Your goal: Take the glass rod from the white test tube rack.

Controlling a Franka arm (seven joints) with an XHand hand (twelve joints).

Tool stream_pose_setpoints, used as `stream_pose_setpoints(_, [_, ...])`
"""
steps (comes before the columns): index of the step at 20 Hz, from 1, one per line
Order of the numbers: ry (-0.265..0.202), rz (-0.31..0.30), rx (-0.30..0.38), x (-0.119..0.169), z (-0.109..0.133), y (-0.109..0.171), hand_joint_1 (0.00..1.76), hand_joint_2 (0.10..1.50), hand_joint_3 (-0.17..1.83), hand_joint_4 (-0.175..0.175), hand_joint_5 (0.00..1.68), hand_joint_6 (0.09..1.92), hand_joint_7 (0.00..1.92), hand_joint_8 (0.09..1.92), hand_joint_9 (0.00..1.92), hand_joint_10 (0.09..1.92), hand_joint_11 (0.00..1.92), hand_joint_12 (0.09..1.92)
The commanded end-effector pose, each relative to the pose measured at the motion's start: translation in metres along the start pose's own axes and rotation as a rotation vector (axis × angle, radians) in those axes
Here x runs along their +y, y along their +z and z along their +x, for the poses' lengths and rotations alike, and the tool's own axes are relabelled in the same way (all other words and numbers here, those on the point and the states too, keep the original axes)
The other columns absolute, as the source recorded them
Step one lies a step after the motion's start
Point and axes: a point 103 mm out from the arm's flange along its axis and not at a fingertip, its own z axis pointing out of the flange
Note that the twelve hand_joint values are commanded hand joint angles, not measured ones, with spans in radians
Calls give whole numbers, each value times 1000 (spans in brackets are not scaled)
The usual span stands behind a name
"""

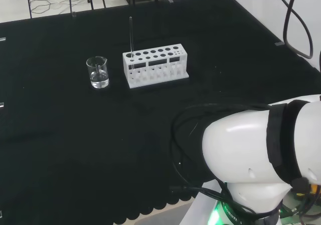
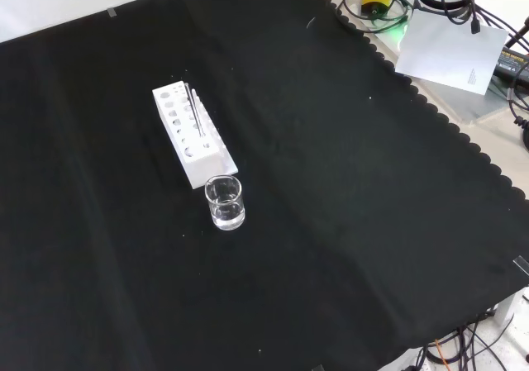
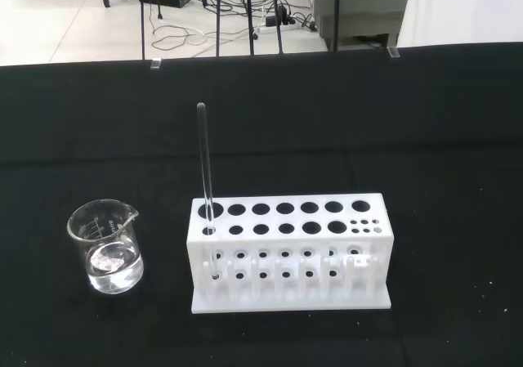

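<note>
Bench: a black cloth [image 1: 60, 150] is being shown spread flat over the whole work surface, with a scalloped edge seen along one side in the front view.

Rack: a white test tube rack [image 1: 156, 65] is being shown standing upright on the cloth; two rows of round holes are seen in its top plate, plus a cluster of small holes at one end in the wrist view.

Glass rod: a thin clear glass rod [image 3: 205, 171] is being held upright by the rack, seated in a corner hole at the end nearest the beaker, with most of its length rising above the top plate.

Beaker: a small clear glass beaker [image 1: 98, 72] is being shown just beside the rack's rod end, apart from it; a little clear liquid is seen at its bottom.

Placement: in the head view the beaker is being shown to the left of the rack; in the front view it is being shown below the rack's near end.

Arm: large white links [image 1: 256, 150] with black cables are being shown at the lower right of the head view, well apart from the rack.

Hand: its fingers cannot be told as apart or together.
</note>
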Motion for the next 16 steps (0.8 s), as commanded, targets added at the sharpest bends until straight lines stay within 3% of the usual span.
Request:
stream_pose_setpoints(1, [0,-13,3,1,1,0,724,848,531,-121,168,168,197,219,283,183,291,151])
stream_pose_setpoints(2, [-1,-16,8,1,1,0,658,857,515,-115,81,87,95,106,137,89,141,87])
stream_pose_setpoints(4, [-5,-13,20,1,-3,0,608,865,501,-109,17,87,20,87,29,87,30,87])
stream_pose_setpoints(11, [-16,2,17,13,-10,7,594,870,492,-105,0,87,0,87,0,87,0,87])
stream_pose_setpoints(16, [-38,10,24,34,3,17,590,876,483,-104,0,87,0,87,0,87,32,87])
